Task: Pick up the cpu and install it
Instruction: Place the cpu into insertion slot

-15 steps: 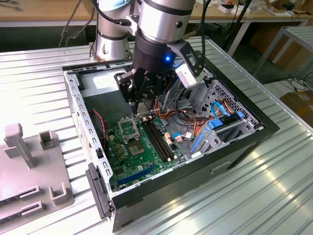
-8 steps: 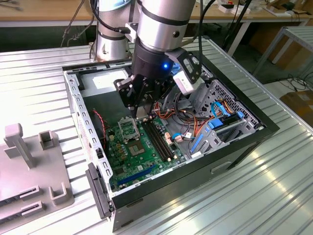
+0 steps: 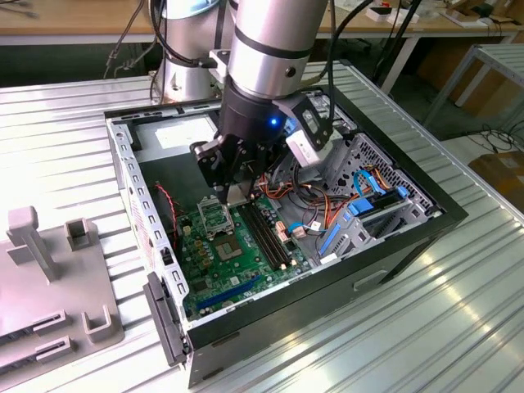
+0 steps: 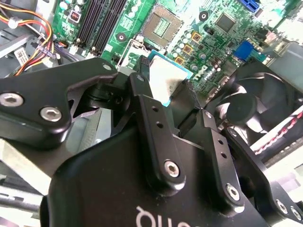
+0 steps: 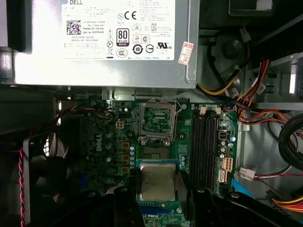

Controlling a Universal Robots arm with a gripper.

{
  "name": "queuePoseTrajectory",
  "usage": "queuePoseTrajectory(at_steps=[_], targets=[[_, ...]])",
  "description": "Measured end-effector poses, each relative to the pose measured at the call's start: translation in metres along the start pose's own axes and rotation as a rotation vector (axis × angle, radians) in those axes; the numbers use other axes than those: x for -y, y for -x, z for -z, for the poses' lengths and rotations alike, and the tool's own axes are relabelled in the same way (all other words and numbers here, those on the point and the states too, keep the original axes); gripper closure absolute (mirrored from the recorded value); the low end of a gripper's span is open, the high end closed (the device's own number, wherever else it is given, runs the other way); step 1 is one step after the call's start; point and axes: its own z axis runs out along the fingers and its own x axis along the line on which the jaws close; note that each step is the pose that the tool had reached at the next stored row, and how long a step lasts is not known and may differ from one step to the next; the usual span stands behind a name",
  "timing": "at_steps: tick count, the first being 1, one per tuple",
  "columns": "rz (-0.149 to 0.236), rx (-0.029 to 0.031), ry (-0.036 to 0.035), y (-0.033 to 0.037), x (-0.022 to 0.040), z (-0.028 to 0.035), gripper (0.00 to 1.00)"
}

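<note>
While black end effector (image 5: pixel 161 197) grips it, cpu (image 5: pixel 157 181) square, silvery (matte).

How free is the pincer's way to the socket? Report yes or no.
Probably yes. In the first wrist view the pincer holds the cpu short of the socket, which looks uncovered, with nothing between them.
</note>
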Motion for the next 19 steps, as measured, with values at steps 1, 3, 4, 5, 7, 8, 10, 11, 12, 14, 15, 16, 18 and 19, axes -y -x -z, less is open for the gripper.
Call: queuePoseTrajectory(at_steps=[1, 3, 4, 5, 7, 8, 10, 11, 12, 14, 15, 16, 18, 19], targets=[[-0.007, -0.0001, 0.0005, 0.0005, -0.0001, -0.0034, 0.56], [-0.01, -0.0003, 0.0004, 0.0005, -0.0001, -0.0043, 0.56], [-0.01, -0.0006, 0.0002, 0.0005, -0.0001, -0.0044, 0.56], [-0.01, -0.0005, 0.0007, 0.0005, -0.0001, -0.0049, 0.56], [-0.01, -0.0006, 0.0005, 0.0006, -0.0002, -0.0077, 0.56], [-0.01, -0.0006, 0.0004, 0.0007, -0.0002, -0.0094, 0.56], [-0.01, -0.0006, 0.0006, 0.0009, -0.0003, -0.0134, 0.56], [-0.01, -0.0006, 0.0005, 0.001, -0.0004, -0.0161, 0.56], [-0.01, -0.0006, 0.0005, 0.0011, -0.0004, -0.0178, 0.56], [-0.01, -0.0006, 0.0005, 0.0013, -0.0005, -0.0218, 0.56], [-0.01, -0.0006, 0.0005, 0.0015, -0.0006, -0.026, 0.56], [-0.01, -0.0006, 0.0005, 0.0016, -0.0007, -0.0281, 0.56], [-0.01, -0.0006, 0.0006, 0.0017, -0.0006, -0.0321, 0.56], [-0.01, -0.0006, 0.0006, 0.0019, -0.0002, -0.0338, 0.56]])
